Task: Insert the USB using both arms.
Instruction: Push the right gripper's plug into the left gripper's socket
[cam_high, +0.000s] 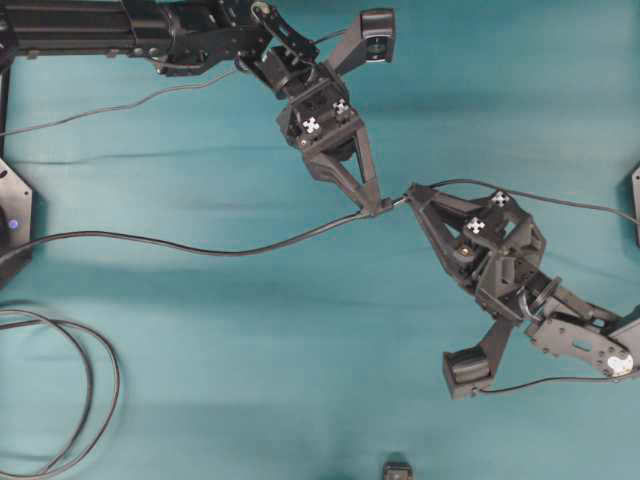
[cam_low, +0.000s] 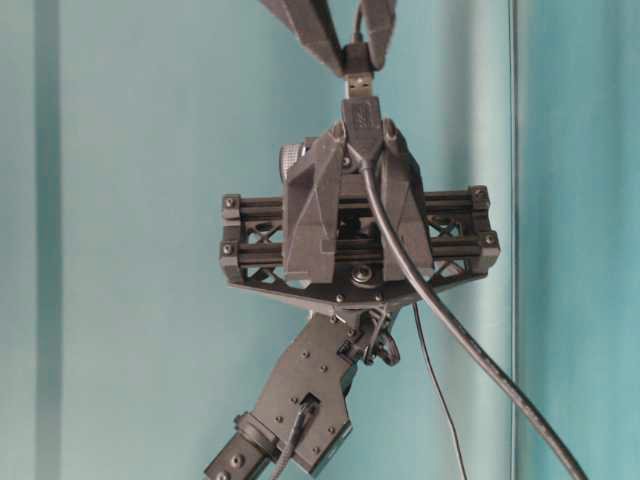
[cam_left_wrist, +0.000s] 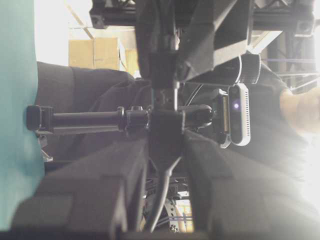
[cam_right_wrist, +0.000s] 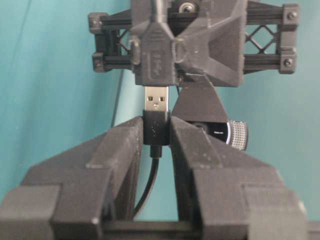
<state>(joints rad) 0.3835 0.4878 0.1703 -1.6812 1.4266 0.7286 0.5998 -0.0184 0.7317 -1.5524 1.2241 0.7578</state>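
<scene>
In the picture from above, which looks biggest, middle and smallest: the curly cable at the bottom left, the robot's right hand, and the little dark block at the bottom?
1. Right hand, biggest.
2. Grey cable coil, though the picture's edge cuts it off.
3. Small dark block, smallest, partly cut off too.

You're looking at a teal-covered table (cam_high: 200, 380) with a looped grey cable coil (cam_high: 70, 400) lying at eight o'clock and a small dark block (cam_high: 398, 470) at six o'clock by the edge.
</scene>
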